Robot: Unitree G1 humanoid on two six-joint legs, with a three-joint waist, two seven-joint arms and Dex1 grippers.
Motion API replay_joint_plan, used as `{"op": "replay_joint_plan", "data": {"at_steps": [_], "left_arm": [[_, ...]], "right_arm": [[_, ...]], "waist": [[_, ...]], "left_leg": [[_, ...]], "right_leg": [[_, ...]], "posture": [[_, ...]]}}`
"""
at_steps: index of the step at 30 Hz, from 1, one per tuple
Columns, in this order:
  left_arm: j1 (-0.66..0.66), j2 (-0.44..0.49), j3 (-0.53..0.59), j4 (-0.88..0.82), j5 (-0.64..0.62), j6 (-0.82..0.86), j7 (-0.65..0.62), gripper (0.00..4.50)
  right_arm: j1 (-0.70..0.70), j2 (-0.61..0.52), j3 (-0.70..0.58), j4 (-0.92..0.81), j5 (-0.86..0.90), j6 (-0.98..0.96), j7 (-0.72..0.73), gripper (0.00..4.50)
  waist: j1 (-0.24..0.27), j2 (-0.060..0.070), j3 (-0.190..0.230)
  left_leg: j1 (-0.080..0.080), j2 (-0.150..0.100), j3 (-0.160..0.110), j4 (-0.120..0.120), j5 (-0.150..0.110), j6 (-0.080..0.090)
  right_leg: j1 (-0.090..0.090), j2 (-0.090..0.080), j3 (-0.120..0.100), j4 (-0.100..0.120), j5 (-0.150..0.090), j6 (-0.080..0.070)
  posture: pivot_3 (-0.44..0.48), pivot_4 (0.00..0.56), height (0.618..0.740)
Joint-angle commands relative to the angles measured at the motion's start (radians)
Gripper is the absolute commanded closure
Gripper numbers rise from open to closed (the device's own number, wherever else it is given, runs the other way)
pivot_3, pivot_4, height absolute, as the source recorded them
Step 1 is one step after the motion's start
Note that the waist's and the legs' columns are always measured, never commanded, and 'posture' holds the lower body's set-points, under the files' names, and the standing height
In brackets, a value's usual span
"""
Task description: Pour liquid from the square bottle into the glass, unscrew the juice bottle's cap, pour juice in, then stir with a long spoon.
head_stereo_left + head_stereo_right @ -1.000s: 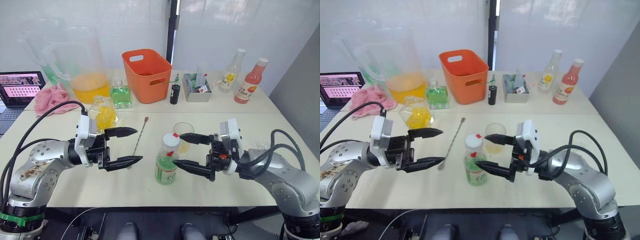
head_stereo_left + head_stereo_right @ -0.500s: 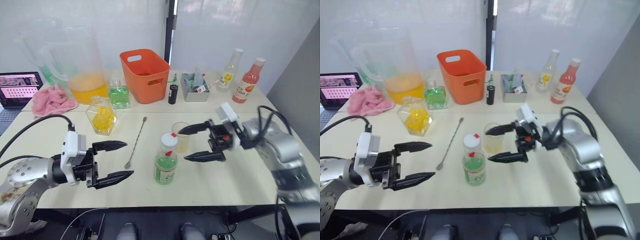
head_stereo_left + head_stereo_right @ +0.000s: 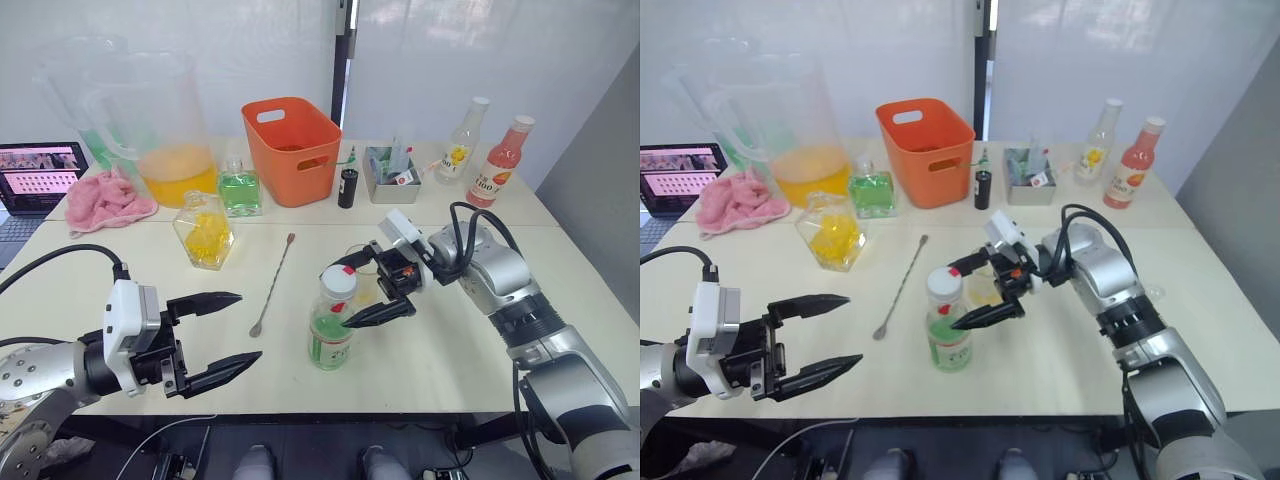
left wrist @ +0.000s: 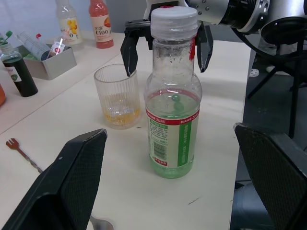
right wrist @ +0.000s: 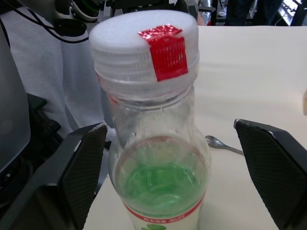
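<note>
Left eye view: right tool (image 3: 362,292) spread around juice bottle (image 3: 331,320).

A clear plastic juice bottle (image 3: 331,325) with green liquid and a white cap bearing a red sticker stands upright, just beside a ribbed glass (image 4: 117,97) holding a little yellow liquid. A long metal spoon (image 3: 272,285) lies flat nearby, and the square glass bottle (image 3: 240,189) of green liquid stands well behind them.

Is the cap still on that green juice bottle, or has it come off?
On. The white cap sits on the juice bottle, its red seal strip running over the edge. The bottle stands upright.
</note>
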Motion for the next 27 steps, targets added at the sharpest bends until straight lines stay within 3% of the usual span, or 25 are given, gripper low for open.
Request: {"op": "replay_joint_plan", "data": {"at_steps": [1, 6, 11, 15, 21, 27], "left_arm": [[0.003, 0.013, 0.026, -0.042, -0.022, 0.002, 0.021, 0.0], [0.0, 0.014, 0.01, -0.043, -0.031, -0.001, 0.031, 0.0], [-0.029, 0.02, -0.025, 0.005, -0.014, -0.019, -0.01, 0.0], [-0.094, 0.029, -0.078, 0.07, -0.002, -0.029, -0.06, 0.0], [-0.206, 0.027, -0.18, 0.176, 0.02, -0.049, -0.146, 0.0], [-0.354, -0.011, -0.316, 0.3, 0.062, -0.072, -0.228, 0.0]], "right_arm": [[-0.023, -0.005, 0.011, -0.008, 0.047, -0.022, 0.048, 1.54], [-0.016, -0.029, 0.01, -0.026, 0.085, 0.01, 0.048, 3.17], [0.038, -0.066, -0.063, -0.099, 0.1, 0.067, 0.047, 3.24], [0.147, -0.125, -0.167, -0.265, 0.125, 0.149, -0.031, 3.24], [0.376, -0.205, -0.372, -0.576, 0.169, 0.307, -0.317, 3.24], [0.597, -0.185, -0.554, -0.884, 0.227, 0.414, -0.655, 3.24]], "waist": [[0.001, 0.0, 0.0], [0.002, 0.0, 0.0], [0.005, 0.0, 0.0], [0.012, 0.0, 0.0], [0.009, 0.0, 0.0], [0.01, 0.0, 0.0]], "left_leg": [[0.0, 0.0, 0.0, 0.0, 0.0, 0.0], [0.0, 0.0, 0.0, 0.0, 0.0, 0.0], [0.0, 0.0, 0.0, 0.0, 0.0, 0.0], [0.0, 0.0, 0.0, 0.0, 0.0, 0.0], [0.0, 0.0, 0.0, 0.0, 0.0, 0.0], [0.0, 0.0, 0.0, 0.0, 0.0, 0.0]], "right_leg": [[0.0, 0.0, 0.0, 0.0, 0.0, 0.0], [0.0, 0.0, 0.0, 0.0, 0.0, 0.0], [0.0, 0.0, 0.0, 0.0, 0.0, 0.0], [0.0, 0.0, 0.0, 0.0, 0.0, 0.0], [-0.001, 0.001, 0.0, 0.0, -0.001, 0.001], [0.0, 0.001, 0.0, -0.001, -0.001, 0.001]], "posture": [[0.0, 0.15, 0.738], [0.0, 0.15, 0.738], [0.0, 0.15, 0.738], [0.0, 0.15, 0.738], [0.0, 0.15, 0.738], [0.0, 0.15, 0.738]]}}
